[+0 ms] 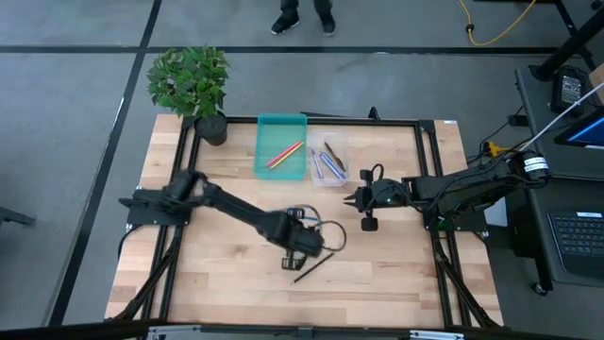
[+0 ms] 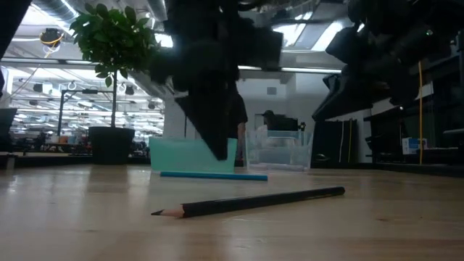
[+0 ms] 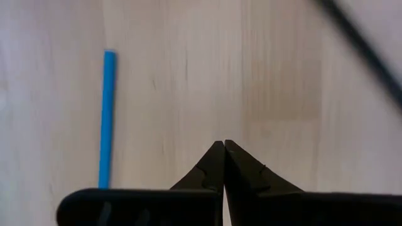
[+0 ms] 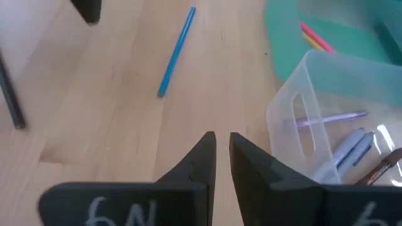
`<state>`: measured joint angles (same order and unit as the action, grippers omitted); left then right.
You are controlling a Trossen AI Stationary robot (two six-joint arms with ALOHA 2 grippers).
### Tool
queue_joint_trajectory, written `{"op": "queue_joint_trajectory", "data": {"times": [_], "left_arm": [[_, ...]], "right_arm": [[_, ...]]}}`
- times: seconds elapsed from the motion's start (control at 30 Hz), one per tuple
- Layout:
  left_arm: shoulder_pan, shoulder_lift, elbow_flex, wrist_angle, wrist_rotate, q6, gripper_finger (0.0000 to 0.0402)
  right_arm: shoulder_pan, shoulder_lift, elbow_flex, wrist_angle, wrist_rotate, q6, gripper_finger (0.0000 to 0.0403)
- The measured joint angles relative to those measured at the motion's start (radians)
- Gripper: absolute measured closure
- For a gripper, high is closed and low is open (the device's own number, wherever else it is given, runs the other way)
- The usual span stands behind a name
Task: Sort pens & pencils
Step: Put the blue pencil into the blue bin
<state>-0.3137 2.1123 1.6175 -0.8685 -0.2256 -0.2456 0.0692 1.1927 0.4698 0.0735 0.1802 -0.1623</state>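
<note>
A black pencil [image 1: 316, 265] [image 2: 250, 203] lies flat on the wooden table near its middle. A blue stick [image 2: 214, 175] [image 3: 107, 119] [image 4: 176, 50] lies flat just behind it. My left gripper [image 1: 304, 247] [image 3: 223, 144] hangs shut above the bare wood between the two, pointing down and touching neither. The teal tray [image 1: 281, 146] holds a yellow-orange and a pink-red stick. The clear tray [image 1: 328, 161] [image 4: 326, 125] holds blue, purple and brown sticks. My right gripper [image 1: 351, 200] [image 4: 223, 137] waits beside the clear tray, its fingertips a narrow gap apart.
A potted plant [image 1: 193, 85] stands at the table's far left corner. The two trays sit side by side at the far middle. Bare wood lies toward the near edge and on the near left. A person's feet [image 1: 302, 19] show on the floor beyond the table.
</note>
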Motion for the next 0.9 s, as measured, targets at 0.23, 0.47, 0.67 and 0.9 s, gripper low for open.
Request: {"op": "queue_joint_trajectory", "data": {"times": [0.23, 0.47, 0.67, 0.9], "left_arm": [[0.046, -0.304, -0.376, 0.35, 0.106, -0.01, 0.0401], [0.121, -0.441, -0.545, 0.439, 0.133, -0.03, 0.0401], [0.203, -0.422, -0.56, 0.413, 0.191, 0.094, 0.0401], [0.248, -0.422, -0.558, 0.476, 0.134, 0.087, 0.04]], "right_arm": [[0.0, 0.0, 0.0, -0.045, 0.0, 0.003, 0.0354], [-0.001, 0.0, 0.0, -0.036, 0.001, 0.0, 0.0354], [-0.001, 0.0, 0.0, -0.027, 0.002, 0.003, 0.0354], [-0.001, 0.0, 0.0, -0.016, 0.008, 0.029, 0.0354]]}}
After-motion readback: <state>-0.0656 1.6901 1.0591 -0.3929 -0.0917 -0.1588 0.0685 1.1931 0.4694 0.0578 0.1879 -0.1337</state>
